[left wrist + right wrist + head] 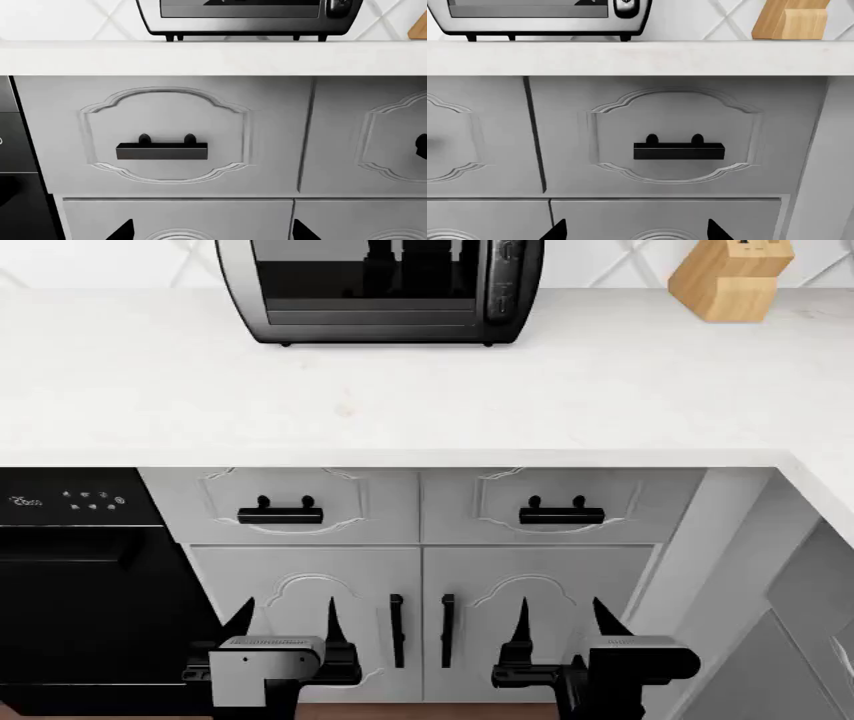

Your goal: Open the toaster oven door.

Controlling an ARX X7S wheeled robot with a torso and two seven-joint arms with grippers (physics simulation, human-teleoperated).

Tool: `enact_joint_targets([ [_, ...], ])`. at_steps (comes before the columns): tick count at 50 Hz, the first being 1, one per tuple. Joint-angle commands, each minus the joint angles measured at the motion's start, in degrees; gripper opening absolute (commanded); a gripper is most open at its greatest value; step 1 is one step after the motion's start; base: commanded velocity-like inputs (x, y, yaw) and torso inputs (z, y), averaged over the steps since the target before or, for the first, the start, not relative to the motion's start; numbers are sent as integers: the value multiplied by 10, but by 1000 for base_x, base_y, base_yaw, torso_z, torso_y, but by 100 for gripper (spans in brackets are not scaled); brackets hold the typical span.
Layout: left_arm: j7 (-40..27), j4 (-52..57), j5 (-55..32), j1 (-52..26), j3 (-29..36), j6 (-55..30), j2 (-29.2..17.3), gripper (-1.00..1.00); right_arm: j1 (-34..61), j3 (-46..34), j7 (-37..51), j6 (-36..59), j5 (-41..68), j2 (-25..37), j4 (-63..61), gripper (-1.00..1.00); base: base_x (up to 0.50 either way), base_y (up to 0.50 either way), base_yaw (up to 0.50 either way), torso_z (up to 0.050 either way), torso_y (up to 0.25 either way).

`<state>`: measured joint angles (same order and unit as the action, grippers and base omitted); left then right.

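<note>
Both tools hung low in front of the cabinets, well below the bench top and nowhere near the oven. From where I stood, the left tool (286,623) had its two black fingers spread apart with nothing between them, pointing at the grey cabinet doors (310,615). To its left sat the black dishwasher (80,570) with its touch controls, and that looked like one hazard: a careless swing of the left arm outward could have clipped its front.

Up on the white bench (400,390), at the far edge against the tiled wall, stood the toaster oven (380,290), left of centre. The toaster oven door (367,285) was shut, its dark glass facing the room. I could not make out the bar handle clearly in any view, so the reach would have had to start on a guess. Rising straight up, either arm risked catching the bench lip or the drawer handles (280,512) above the fingers. A pull on the door might also have dragged the light oven forward on its feet rather than swinging the door down.

Further right, the right tool (558,625) also stood with fingers apart and empty. At the far right of the bench was a wooden knife block (731,280), well apart from the oven, but within reach of a wide right-arm sweep.
</note>
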<state>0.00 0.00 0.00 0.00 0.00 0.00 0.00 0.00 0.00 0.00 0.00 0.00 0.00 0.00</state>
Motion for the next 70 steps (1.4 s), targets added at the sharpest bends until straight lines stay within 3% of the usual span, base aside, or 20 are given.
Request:
enact_joint_targets([
  [1,-10,1,-8,1,11,0,-9,100,0,-12,10,0,9,9,0,100,0,0,0,0,0],
  [11,-11,4,-35,6,33,4,-29,100,3,-34,29,-5,26,25,13,100,0,0,0,0,0],
  [20,-11,14,-47,8,44,2,-38,100,6,-43,41,-10,36,34,20,100,0,0,0,50,0],
  [34,-18,83,-66,-43,51,-72,-59,100,36,-47,49,45,43,63,-30,100,0,0,0,50,0],
  [54,-11,122,-110,-238,50,-234,-88,100,233,-40,12,225,58,135,-94,100,0,0,0,50,0],
  [70,-10,-2,-124,-407,37,-272,-92,100,377,-46,-16,261,58,167,10,100,0,0,0,31,0],
])
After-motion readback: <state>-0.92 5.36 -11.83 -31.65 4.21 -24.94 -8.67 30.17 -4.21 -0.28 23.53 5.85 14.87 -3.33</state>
